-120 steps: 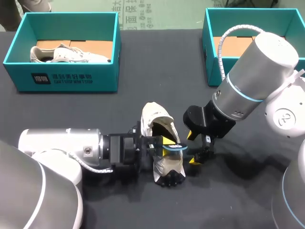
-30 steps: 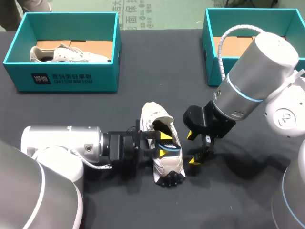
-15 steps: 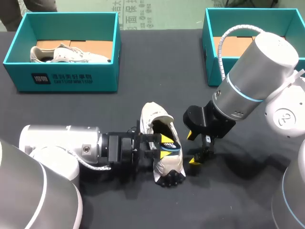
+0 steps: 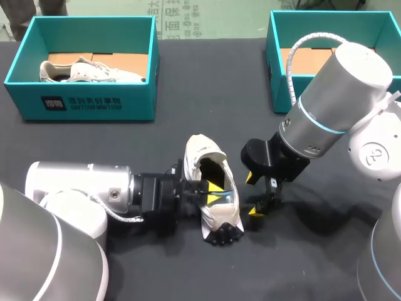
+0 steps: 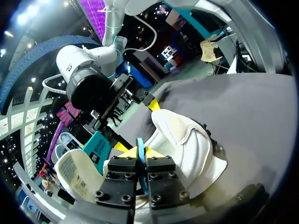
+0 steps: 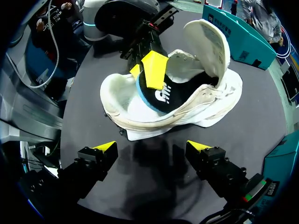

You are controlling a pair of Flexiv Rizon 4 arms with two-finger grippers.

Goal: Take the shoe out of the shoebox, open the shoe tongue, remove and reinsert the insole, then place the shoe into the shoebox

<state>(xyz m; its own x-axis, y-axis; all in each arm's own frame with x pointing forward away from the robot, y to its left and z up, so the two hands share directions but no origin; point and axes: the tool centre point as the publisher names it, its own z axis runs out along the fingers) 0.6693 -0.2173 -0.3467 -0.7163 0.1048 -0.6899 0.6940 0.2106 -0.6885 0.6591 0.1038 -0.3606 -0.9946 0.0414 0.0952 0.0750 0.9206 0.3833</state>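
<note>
Step in hand, by judgement: insole going back into the shoe. Shoe (image 4: 219, 216) — white low trainer on the dark table (image 4: 188, 88), near the middle of the front edge; tongue (image 6: 208, 39) thrown up and back, mouth wide open. Left gripper (image 4: 215, 193) clamped on the insole (image 6: 161, 95), entering the mouth from the shoe's left side; right gripper (image 6: 152, 147) spread wide with nothing between the fingers, just beside the shoe's right flank, tips low over the table. To do well: lead the insole's front end down under the tongue toward the toe; keep it flat to the shoe's floor and clear of the side walls; release only once seated; brace the flank with the right gripper — a light shoe likely slides. Upper: soft white fabric, stitched panels, pliable; sole black and lugged at the end nearer the front edge. Insole: thin, flexible, black top, pale-blue edge. Table cover: matt, dark. Shoebox (image 4: 280, 94): teal card, brown floor, far right corner.
</note>
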